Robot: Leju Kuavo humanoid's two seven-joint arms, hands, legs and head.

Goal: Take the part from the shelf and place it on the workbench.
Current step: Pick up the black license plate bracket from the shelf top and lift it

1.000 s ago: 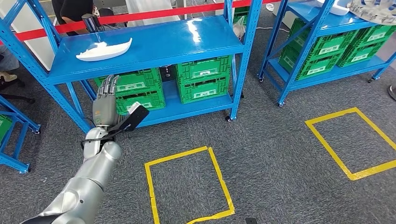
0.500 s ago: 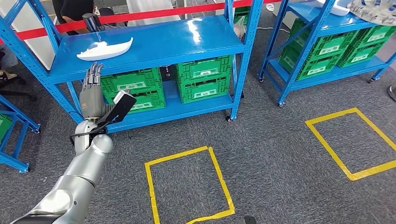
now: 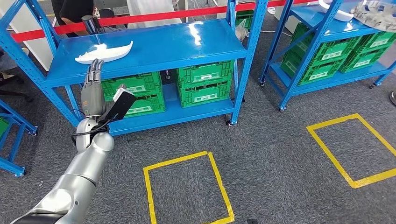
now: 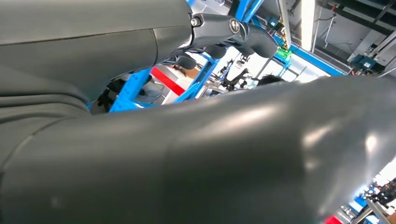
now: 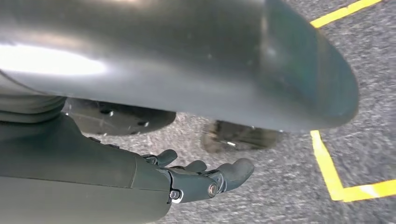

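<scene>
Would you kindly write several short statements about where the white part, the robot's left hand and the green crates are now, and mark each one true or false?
1. The white part lies on the top board of the blue shelf. True.
2. The left hand grips the white part. False: it is raised below the shelf edge, fingers straight and empty.
3. Green crates sit under the top board. True.
4. The white part lies inside the yellow floor square. False: the square holds only carpet.
5. The right hand hangs over grey carpet, holding nothing. True.
</scene>
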